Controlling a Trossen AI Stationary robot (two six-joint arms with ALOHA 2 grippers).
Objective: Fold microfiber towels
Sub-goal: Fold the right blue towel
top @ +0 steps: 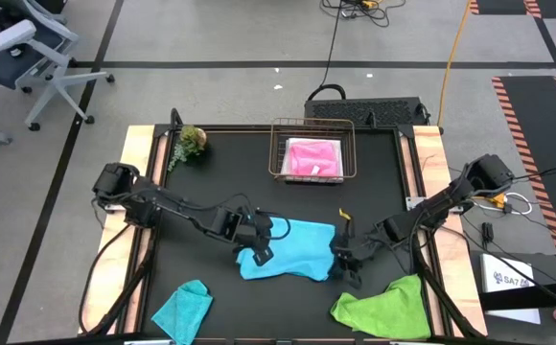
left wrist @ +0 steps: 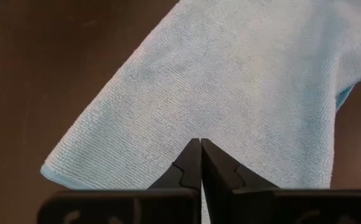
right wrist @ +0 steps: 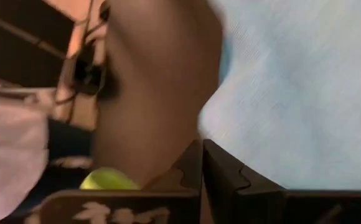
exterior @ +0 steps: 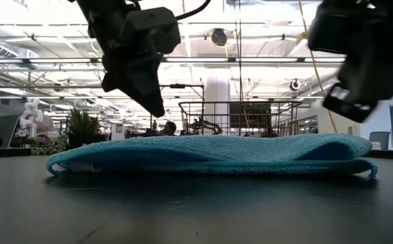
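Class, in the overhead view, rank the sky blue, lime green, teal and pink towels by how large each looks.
1. Sky blue towel
2. Lime green towel
3. Teal towel and pink towel: too alike to rank.

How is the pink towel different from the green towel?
The pink towel is folded flat and neat, while the lime green towel lies crumpled and loose. The pink towel sits inside the wire basket at the far side of the table, while the green towel lies on the table's near right corner. Their colours differ too: hot pink against lime green. Both are soft cloths, and neither is touched by an end effector.
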